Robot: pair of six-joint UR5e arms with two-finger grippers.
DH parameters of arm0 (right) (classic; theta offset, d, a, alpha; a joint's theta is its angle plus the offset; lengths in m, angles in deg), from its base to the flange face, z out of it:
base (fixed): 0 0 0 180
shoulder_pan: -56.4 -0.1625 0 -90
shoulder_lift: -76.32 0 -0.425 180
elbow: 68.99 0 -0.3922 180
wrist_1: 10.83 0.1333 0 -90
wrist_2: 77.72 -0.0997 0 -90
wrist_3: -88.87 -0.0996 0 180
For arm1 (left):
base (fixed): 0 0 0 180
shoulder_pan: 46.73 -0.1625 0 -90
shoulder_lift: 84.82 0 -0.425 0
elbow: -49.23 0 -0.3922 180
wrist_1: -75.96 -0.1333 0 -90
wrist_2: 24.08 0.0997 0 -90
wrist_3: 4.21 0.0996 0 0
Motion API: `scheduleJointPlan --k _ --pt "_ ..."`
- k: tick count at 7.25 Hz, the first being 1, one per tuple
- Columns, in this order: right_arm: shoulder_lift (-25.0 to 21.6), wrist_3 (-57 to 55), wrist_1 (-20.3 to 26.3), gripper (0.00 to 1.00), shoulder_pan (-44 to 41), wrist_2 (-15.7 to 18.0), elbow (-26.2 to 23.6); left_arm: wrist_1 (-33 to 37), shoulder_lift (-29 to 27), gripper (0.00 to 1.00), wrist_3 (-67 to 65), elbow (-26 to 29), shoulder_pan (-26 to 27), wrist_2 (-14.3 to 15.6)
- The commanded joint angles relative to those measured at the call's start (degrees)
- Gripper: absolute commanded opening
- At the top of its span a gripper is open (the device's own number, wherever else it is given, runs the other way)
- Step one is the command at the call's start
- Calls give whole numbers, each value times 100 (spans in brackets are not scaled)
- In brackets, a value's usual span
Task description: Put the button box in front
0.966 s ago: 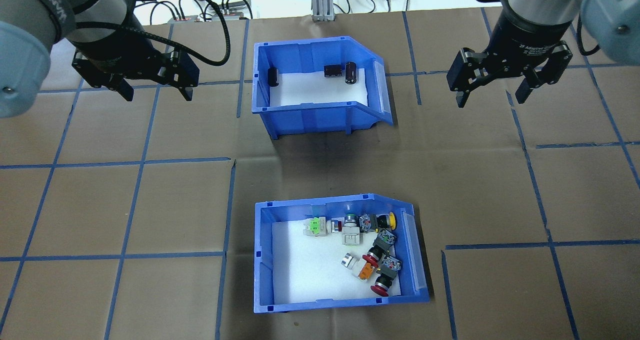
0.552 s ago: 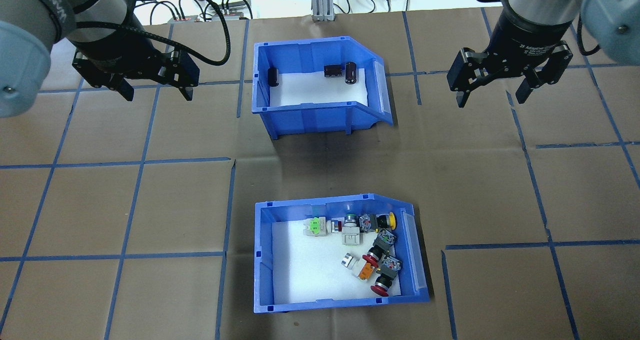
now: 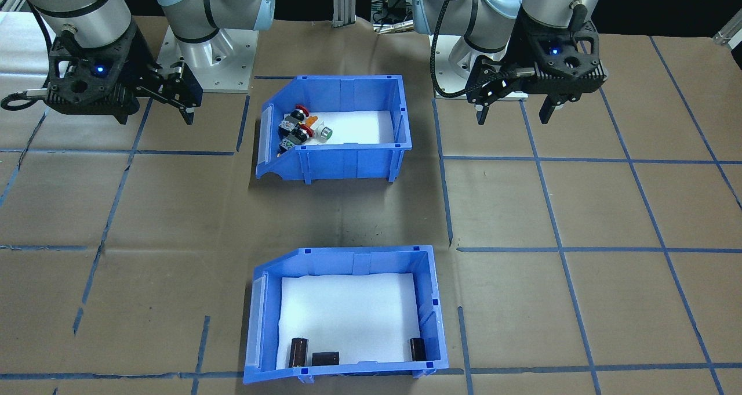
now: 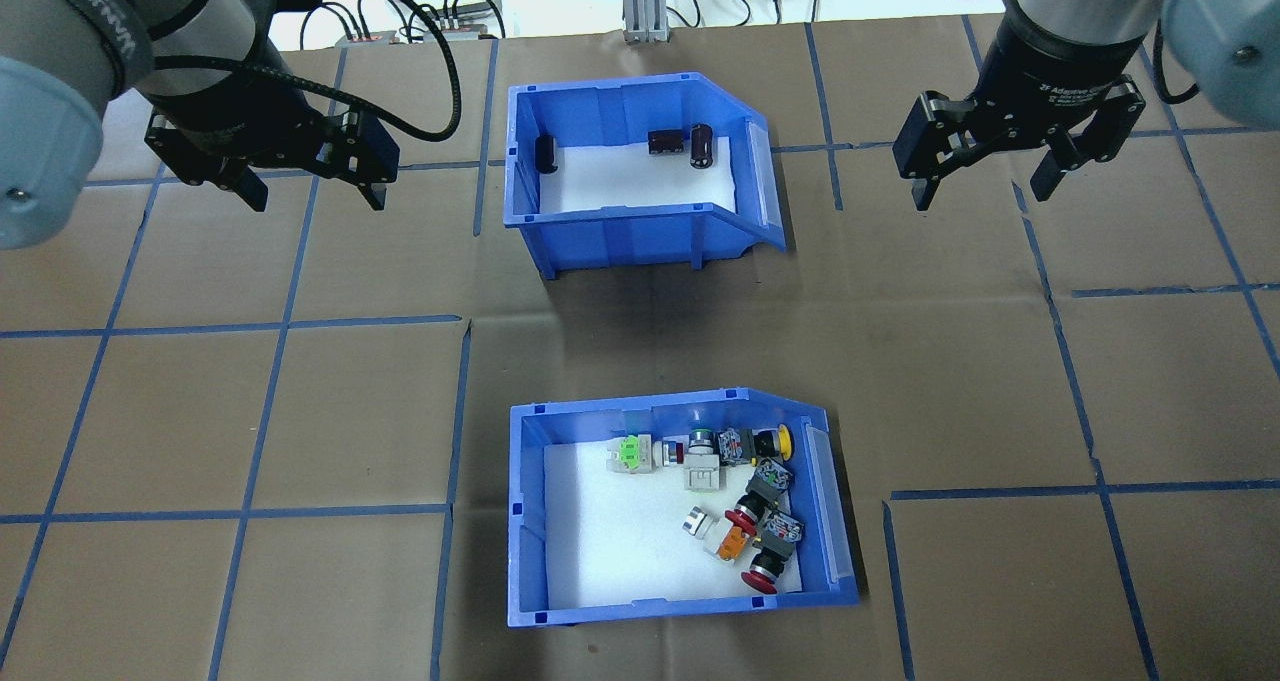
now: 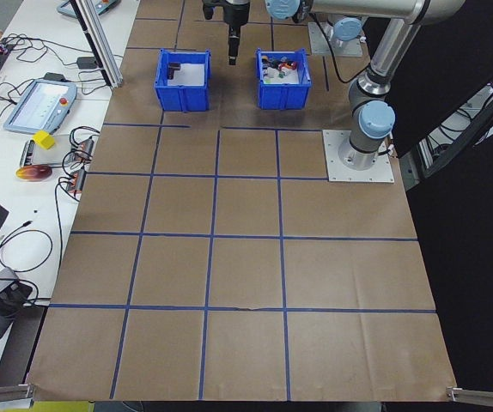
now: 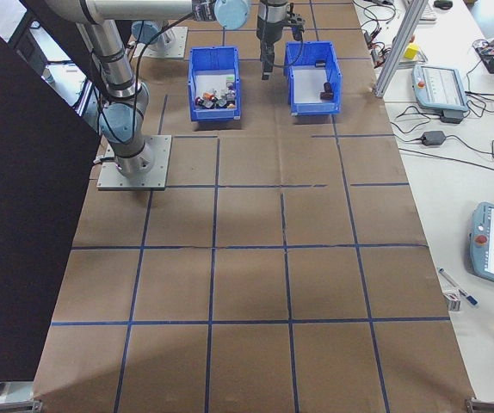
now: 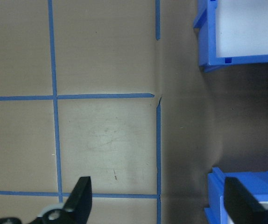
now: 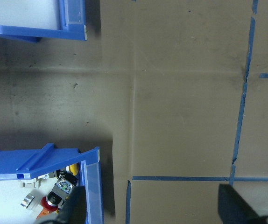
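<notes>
The button box (image 4: 527,521) is a blue bin with a white liner and coloured push-button switches (image 4: 752,506). It sits on the near side of the table, close to the robot, and also shows in the front-facing view (image 3: 348,162). My left gripper (image 4: 315,193) hangs open over bare table, left of the far bin, holding nothing. My right gripper (image 4: 982,193) hangs open to the right of that far bin, also holding nothing. The right wrist view catches a corner of the button box (image 8: 31,163) at lower left.
An identical blue bin (image 4: 620,229) holding a few small black parts (image 4: 700,146) stands farther from the robot, in line with the button box. Brown paper with a blue tape grid (image 4: 280,323) covers the table. Cables and devices lie beyond the far edge.
Both grippers have drifted very slightly and stay open. Neither bin has moved.
</notes>
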Motion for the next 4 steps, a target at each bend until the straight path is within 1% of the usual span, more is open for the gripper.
scheduleJointPlan --k 1,2,4 --pt "144 62 -43 100 -12 -37 62 -65 34 100 -55 -12 4 -15" --pt "285 497 -69 100 -20 -38 193 -74 17 100 -125 -12 4 -15" --pt "810 1385 -201 100 -55 -38 693 -74 -1 100 -335 -30 4 -15"
